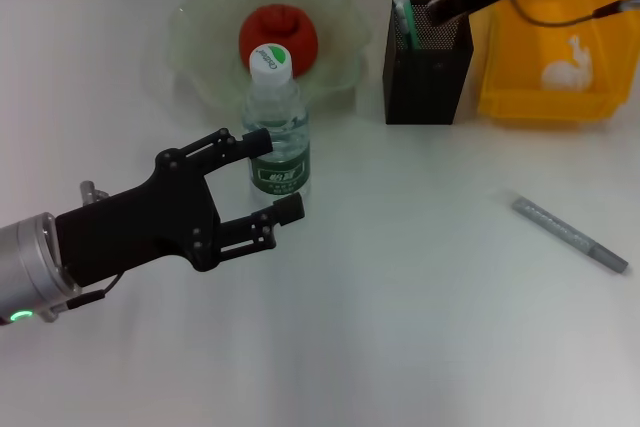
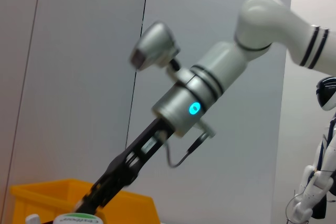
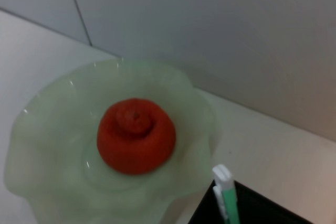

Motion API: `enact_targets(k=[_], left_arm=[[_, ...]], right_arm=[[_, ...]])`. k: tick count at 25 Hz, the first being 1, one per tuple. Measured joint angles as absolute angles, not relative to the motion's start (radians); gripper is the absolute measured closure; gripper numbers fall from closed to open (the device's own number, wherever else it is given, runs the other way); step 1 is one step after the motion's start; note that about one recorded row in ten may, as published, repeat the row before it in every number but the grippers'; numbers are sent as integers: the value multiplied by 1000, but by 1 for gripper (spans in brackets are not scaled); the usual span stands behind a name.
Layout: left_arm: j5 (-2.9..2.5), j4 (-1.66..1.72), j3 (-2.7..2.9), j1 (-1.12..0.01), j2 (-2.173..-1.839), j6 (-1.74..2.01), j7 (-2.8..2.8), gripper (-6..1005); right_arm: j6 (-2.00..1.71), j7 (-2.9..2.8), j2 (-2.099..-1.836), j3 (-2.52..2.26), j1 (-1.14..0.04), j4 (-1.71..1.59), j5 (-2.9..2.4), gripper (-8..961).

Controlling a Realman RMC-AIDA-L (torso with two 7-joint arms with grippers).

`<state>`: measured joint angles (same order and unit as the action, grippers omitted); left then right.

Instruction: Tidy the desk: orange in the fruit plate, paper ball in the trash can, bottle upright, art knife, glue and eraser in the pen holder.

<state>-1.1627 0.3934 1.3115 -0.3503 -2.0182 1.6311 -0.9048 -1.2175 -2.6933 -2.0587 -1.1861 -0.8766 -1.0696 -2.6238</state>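
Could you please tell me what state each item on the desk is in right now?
Orange: resting in the fruit plate.
Bottle: upright, capped, beside the plate.
Art knife: standing in the pen holder.
Glue: lying flat on the desk.
Left gripper: open, beside the bottle.
Right gripper: over the pen holder.

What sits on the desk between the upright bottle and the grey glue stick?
Nothing: in the head view the desk is bare between the bottle and the glue.
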Motion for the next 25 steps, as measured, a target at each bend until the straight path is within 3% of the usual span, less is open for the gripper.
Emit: enact_targets(k=[10,19,25], left_arm=[[-1164,393,1313,-353,-2019,1630,-905,202],[-1165,392,1311,-353,-2010,1633,-913,202],[-1164,392,1312,-350,-2008,1634,-916,202]], right_arm=[[-1185,-2653,-2075,-1184,-897,-1030,-2614,403],[-1731,-2612,-2074,-1201,-785,-1526,-2700,327],[-1804,-2619,-2082,-1371,-663,-1515,-2798,313]])
